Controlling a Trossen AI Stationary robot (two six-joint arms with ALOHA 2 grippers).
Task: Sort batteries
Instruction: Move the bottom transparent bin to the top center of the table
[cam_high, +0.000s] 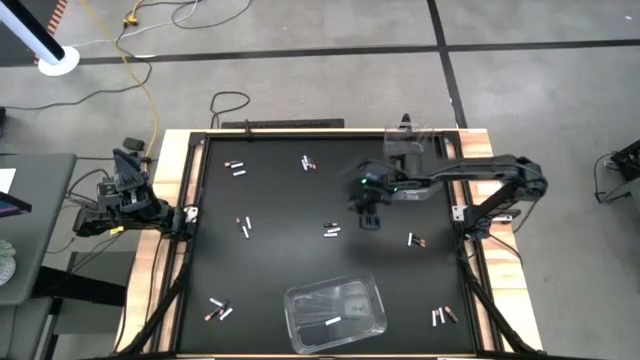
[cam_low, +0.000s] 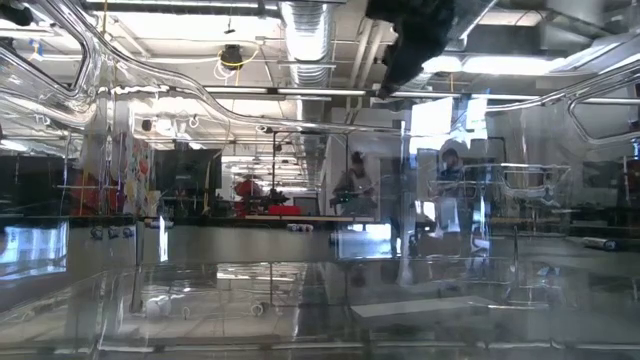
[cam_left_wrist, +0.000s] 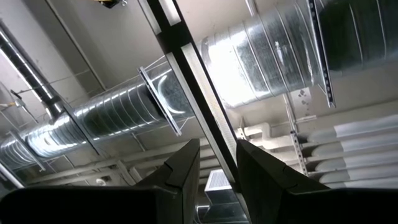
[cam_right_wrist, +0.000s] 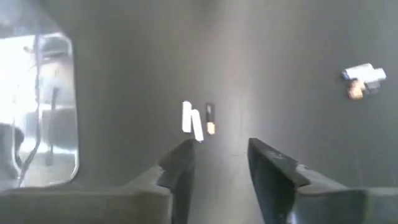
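right gripper (cam_high: 371, 222): over the middle of the black table (cam_high: 270, 190), fingers (cam_right_wrist: 177, 168) apart with a gap, holding nothing
left gripper (cam_left_wrist: 217, 180): off the table's left edge, pointing up at the ceiling, fingers a little apart, holding nothing
batteries (cam_high: 332, 230): in small groups across the table
one white battery (cam_high: 332, 321): inside the clear bin (cam_high: 375, 300)

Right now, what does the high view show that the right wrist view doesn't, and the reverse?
High view only: the whole black table, scattered battery clusters, the left gripper parked off the table's left edge.

Right wrist view only: the right gripper up close, fingers apart and empty.

Both: the battery cluster ahead of the right gripper, and a clear bin.
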